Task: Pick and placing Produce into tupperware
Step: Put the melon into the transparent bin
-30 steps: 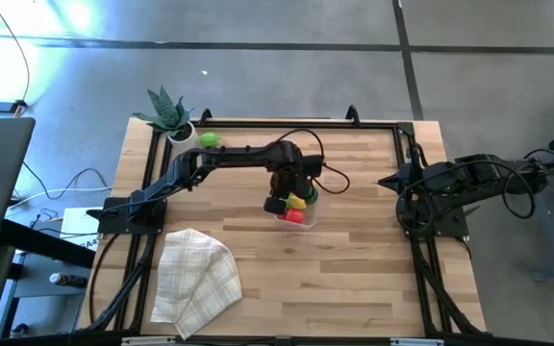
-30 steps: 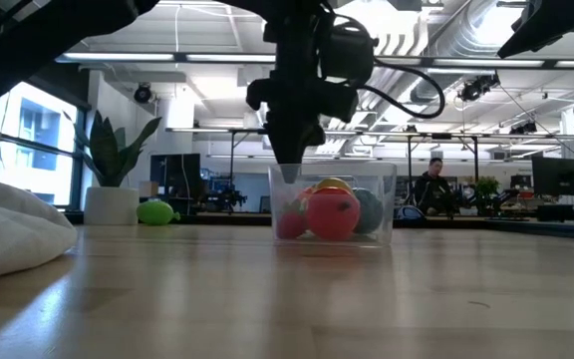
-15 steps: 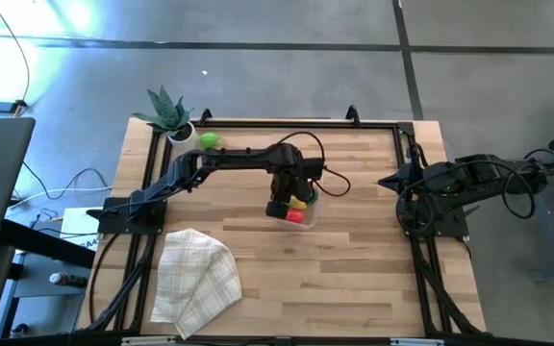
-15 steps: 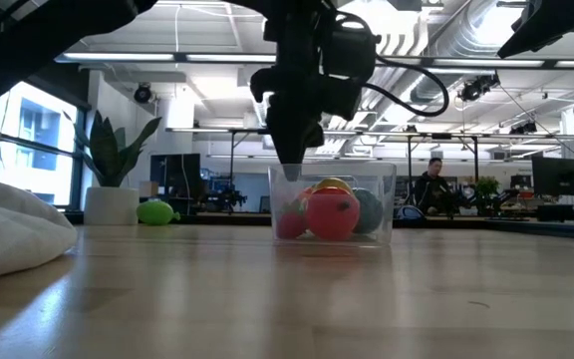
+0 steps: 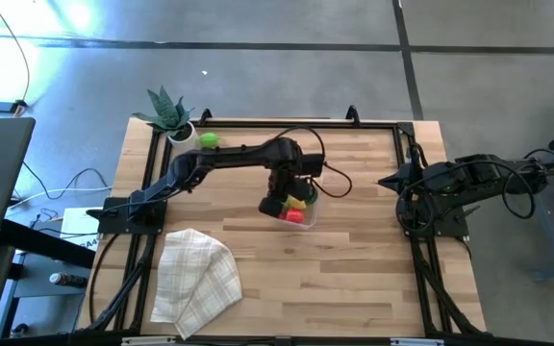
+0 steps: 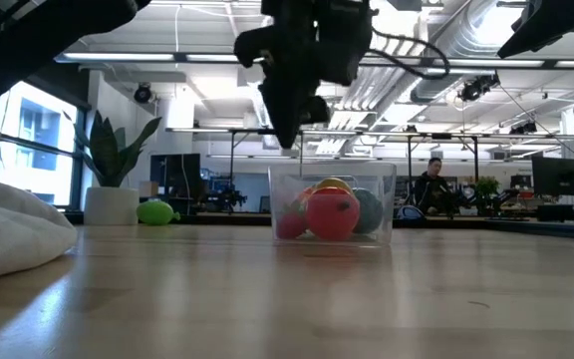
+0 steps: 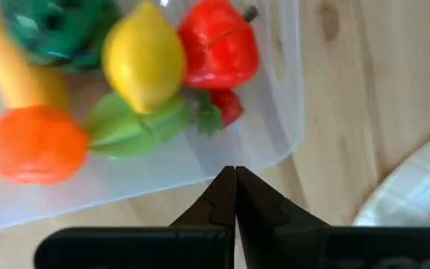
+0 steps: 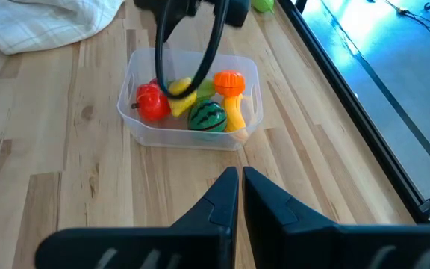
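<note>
The tupperware (image 5: 299, 210), a small clear tub, stands mid-table and holds several produce pieces: a red one (image 7: 219, 46), a yellow lemon (image 7: 144, 56), a light green one (image 7: 136, 127), an orange one (image 7: 28, 142) and a dark green one (image 8: 206, 116). Another light green piece (image 5: 209, 139) lies on the table at the far left by the plant. My left gripper (image 6: 289, 143) hangs shut and holding nothing, pointing down, just above the tub's left rim. My right gripper (image 8: 240, 173) is shut, waiting at the table's right edge.
A spiky plant in a white pot (image 5: 168, 113) stands at the far left corner. A checked beige cloth (image 5: 195, 279) lies bunched at the near left. Bare wood stretches near and right of the tub. A black frame (image 5: 407, 154) runs along the table's edges.
My left gripper has risen straight up, from inside the tub's left end to just above its rim, staying shut with nothing in it and rolling slightly. The produce in the tub has kept its place.
</note>
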Motion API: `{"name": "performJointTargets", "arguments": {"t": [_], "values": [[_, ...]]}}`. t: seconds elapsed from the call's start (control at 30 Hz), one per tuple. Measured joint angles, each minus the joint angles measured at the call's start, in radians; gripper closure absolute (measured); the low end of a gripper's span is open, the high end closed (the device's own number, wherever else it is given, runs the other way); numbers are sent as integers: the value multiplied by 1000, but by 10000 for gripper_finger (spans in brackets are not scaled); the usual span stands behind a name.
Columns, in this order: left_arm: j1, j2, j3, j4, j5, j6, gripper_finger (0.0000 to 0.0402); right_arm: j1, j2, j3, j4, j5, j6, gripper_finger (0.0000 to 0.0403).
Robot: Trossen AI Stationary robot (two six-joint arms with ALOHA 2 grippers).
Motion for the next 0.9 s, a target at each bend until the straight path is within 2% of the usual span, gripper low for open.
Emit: {"name": "performJointTargets", "arguments": {"t": [0.2,0.4,0.6,0.9], "values": [[2,-27,38,2,-45,21,401,0,0,0,0,0,0,392],[14,-21,38,3,-288,-34,401,0,0,0,0,0,0,392],[78,-28,38,3,-305,-83,401,0,0,0,0,0,0,392],[283,-109,38,3,-317,-118,401,0,0,0,0,0,0,392]]}}
